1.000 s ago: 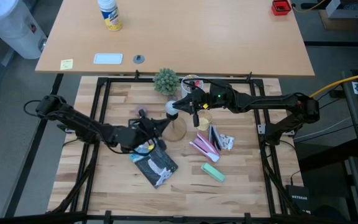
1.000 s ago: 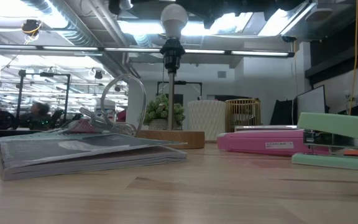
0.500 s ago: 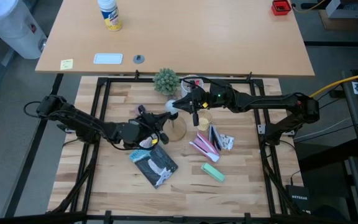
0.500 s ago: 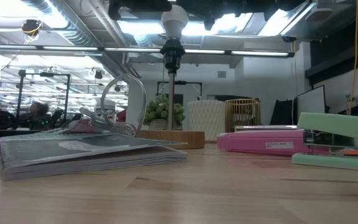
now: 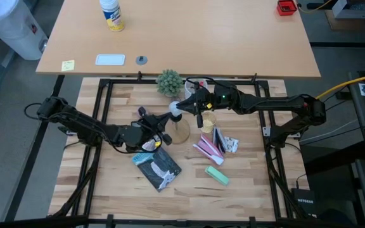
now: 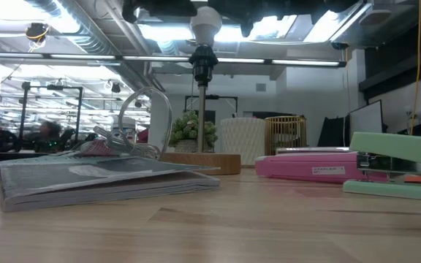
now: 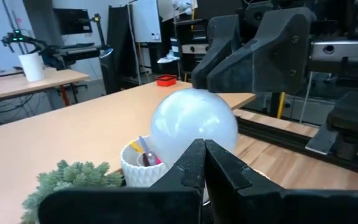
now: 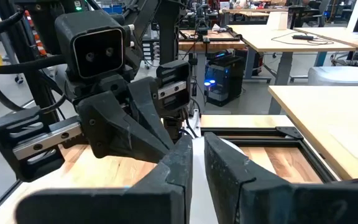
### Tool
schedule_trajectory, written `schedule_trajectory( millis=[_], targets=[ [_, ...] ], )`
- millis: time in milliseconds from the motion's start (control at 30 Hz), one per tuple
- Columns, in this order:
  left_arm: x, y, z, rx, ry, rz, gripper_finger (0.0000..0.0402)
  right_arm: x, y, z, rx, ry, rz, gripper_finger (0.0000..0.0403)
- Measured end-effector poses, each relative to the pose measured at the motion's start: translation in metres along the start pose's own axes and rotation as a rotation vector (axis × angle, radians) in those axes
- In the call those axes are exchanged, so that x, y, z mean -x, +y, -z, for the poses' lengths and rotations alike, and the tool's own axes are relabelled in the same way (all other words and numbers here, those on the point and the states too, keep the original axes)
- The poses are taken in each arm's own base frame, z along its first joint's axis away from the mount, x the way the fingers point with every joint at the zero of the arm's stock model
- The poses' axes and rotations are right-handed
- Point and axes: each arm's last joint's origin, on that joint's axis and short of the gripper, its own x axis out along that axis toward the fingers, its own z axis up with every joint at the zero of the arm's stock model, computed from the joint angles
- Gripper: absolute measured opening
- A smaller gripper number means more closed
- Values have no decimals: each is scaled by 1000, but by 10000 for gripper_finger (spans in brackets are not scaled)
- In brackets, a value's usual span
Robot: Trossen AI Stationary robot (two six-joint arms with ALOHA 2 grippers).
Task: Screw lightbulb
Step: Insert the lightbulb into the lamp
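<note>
The whitish lightbulb (image 5: 175, 112) (image 6: 206, 22) stands upright in the black socket (image 6: 202, 60) on top of the wooden stand (image 5: 181, 132). My right gripper (image 5: 184, 107) reaches in level from the table's right, its fingers shut at the bulb's top. My left gripper (image 5: 165, 121) (image 7: 202, 155) comes level from the table's left, shut, with its tips just before the bulb's lower part (image 7: 191, 124), which they partly hide. My right gripper lays its shut fingers (image 7: 247, 59) on the bulb's rounded top (image 7: 197, 93), coming level from the table's right. The bulb stays upright in the socket. My left gripper's shut tips stand close against the bulb's side; I cannot tell whether they touch it.
A small plant (image 5: 169, 82) and a white cup of pens (image 7: 143, 165) stand just beyond the stand. A clear yellowish cup (image 5: 208, 120), a pink stapler (image 5: 206, 149), a green stapler (image 5: 217, 175) and a booklet (image 5: 157, 168) lie nearer.
My left gripper has swung a little toward the table's far edge and toward the bulb, turning slightly, and stays shut. The bulb and stand have kept their place.
</note>
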Motion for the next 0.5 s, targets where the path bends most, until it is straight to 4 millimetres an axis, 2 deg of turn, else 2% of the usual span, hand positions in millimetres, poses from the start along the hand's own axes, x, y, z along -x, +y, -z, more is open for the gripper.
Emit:
schedule_trajectory(
  millis=[500],
  targets=[
    [-1,4,2,-76,13,-113,1,0,1,0,-80,0,-16,44]
  ],
)
